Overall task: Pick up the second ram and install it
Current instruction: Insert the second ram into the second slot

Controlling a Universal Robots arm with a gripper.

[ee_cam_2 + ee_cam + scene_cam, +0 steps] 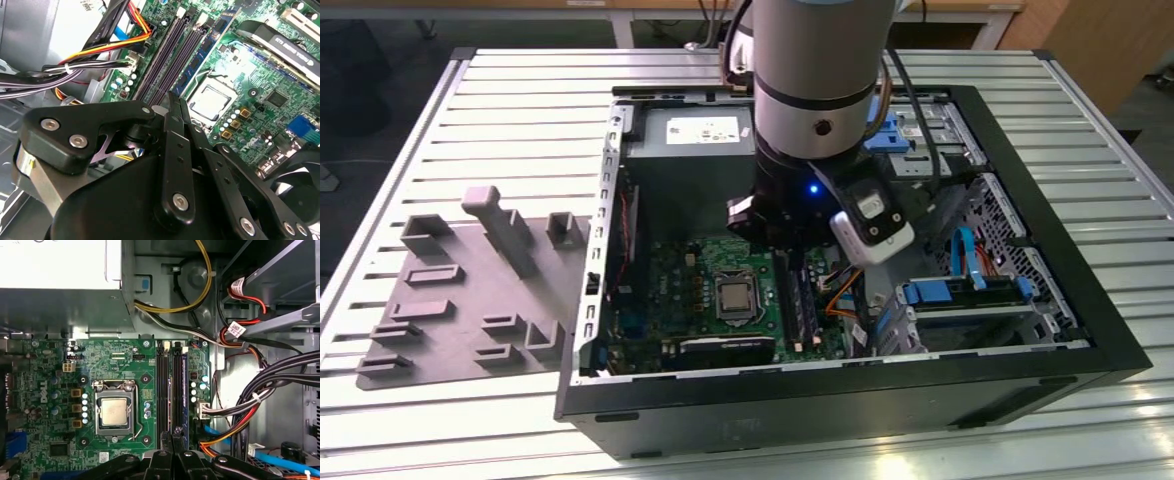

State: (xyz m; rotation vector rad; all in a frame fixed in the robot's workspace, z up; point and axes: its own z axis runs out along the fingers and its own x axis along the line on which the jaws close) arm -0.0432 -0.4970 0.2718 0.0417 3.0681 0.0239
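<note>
A dark blue ram stick is held on edge in my gripper, above the long black slots of the green motherboard. I cannot tell whether it is the second ram. My gripper is shut, its thin fingers closed on the blue stick, over the slots. In the exterior view the gripper reaches down inside the open case.
The grey power supply sits at the far end of the case. Cable bundles and drive bays crowd the side beyond the slots. The CPU socket lies on the other side. A grey holder tray lies on the table at the exterior view's left.
</note>
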